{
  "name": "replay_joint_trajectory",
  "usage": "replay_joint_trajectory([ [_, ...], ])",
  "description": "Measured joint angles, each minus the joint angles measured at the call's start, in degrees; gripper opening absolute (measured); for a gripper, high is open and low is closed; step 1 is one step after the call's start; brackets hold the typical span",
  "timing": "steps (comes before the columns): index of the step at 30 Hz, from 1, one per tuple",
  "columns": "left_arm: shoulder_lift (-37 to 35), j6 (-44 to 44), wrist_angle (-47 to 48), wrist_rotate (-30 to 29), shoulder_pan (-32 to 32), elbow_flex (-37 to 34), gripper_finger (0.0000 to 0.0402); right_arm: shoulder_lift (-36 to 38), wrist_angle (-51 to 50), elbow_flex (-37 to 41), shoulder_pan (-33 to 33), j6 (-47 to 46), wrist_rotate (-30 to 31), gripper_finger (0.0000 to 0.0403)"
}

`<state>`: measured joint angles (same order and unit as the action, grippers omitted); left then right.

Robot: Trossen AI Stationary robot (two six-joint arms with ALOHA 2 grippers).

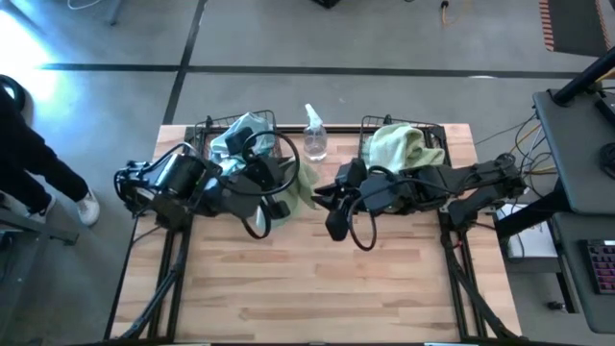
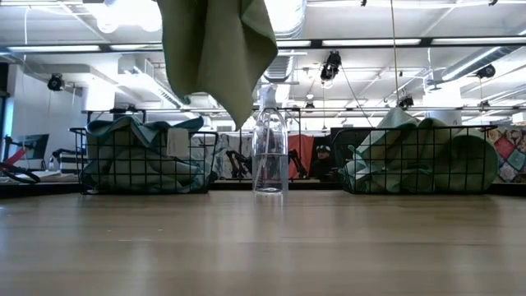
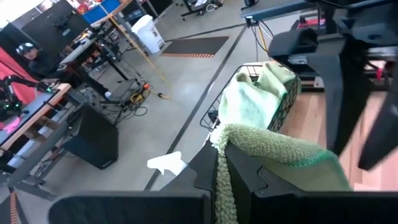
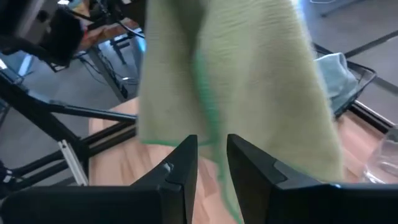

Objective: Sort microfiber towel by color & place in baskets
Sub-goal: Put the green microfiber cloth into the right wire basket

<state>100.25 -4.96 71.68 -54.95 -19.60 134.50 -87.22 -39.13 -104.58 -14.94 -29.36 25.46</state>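
Mid-handoff: left gripper [image 3: 221, 180] held the yellow-green towel [image 2: 218, 49] pinched aloft between the baskets [image 1: 404, 130]; right gripper [image 4: 211, 155] stood part-open, seemingly at its edge. Next: right closes.

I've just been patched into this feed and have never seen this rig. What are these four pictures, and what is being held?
Two dark robot arms work over a wooden table. One picture looks straight down, one looks level across the tabletop, and two come from cameras on each arm's wrist.

At the far edge stand two black wire baskets: the left basket holds light blue cloths, the right basket yellow-green ones. A clear spray bottle stands between them.

The left claw is shut on a yellow-green towel hanging above the table. The right claw is open, its fingers either side of that towel's lower edge.
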Motion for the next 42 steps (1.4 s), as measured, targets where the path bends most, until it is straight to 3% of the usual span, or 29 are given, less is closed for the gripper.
replay_joint_trajectory([
  [5, 0.96, 3.09, -3.4, 0.62, 1.25, 0.0, 0.0001, 0.0, 0.92, -0.01, -0.2, 1.3, 0.04, 0.0082],
  [11, 2.31, 8.72, -8.53, 5.57, 2.11, -0.04, 0.0001, 0.0, 0.87, -0.01, -0.2, 3.05, 0.03, 0.0082],
  [29, 2.47, 8.97, -7.2, 8.6, 2.19, -0.04, 0.0001, 0.0, 0.46, -0.01, -0.2, 8.55, 0.04, 0.0083],
  [36, 2.47, 7.91, -3.35, 8.65, 2.18, -0.04, 0.0001, 0.05, 0.86, -0.01, -0.18, 10.07, 0.28, 0.0115],
  [42, 2.47, 6.93, -1.33, 9.0, 2.17, -0.03, 0.0001, 0.1, 0.89, -0.01, -0.04, 10.12, 7.27, 0.0141],
])
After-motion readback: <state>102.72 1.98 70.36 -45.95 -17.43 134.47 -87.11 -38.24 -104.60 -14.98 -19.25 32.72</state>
